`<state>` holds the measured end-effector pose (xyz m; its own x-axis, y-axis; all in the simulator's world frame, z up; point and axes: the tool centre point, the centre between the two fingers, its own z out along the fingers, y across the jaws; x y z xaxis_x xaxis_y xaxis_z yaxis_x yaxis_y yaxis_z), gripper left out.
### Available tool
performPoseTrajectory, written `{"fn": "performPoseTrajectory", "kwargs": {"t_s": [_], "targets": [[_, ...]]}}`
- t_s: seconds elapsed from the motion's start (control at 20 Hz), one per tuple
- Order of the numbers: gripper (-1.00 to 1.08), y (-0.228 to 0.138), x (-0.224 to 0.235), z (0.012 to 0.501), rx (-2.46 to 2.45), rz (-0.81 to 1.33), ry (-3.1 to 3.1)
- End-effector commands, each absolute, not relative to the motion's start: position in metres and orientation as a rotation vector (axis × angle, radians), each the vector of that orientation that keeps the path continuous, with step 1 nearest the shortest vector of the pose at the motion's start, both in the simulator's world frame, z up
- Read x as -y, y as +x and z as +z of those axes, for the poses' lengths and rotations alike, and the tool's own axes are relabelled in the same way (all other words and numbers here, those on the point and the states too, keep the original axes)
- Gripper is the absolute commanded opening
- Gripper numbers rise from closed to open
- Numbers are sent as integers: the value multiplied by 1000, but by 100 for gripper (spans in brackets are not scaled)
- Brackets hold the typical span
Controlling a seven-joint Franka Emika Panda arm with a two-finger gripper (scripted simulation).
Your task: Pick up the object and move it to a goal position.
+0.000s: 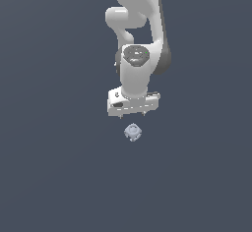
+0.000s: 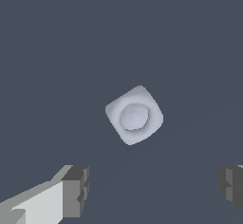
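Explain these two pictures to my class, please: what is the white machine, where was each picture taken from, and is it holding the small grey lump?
The white machine is a robot arm, drawn by a computer simulation. At its end sits a gripper, a two-fingered clamp. The exterior view is from a camera off the arm, showing the whole scene. The wrist view is from a camera on the arm's wrist, looking past the fingers at the dark surface. On that surface lies one small, knobbly, pale grey-blue lump, seen closer in the wrist view. The fingers stand wide apart with nothing between them, so nothing is held; the lump is clear of them.
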<state>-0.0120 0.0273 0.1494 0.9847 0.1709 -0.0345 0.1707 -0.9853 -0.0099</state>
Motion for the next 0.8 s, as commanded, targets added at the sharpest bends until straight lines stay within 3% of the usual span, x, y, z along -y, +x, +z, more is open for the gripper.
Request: {"fn": "performPoseTrajectory", "kwargs": {"t_s": [0.0,0.75], "targets": [[100,-10,-28,144,343,51,-3117],[100,8,-32,104,944,14,-2996]]}}
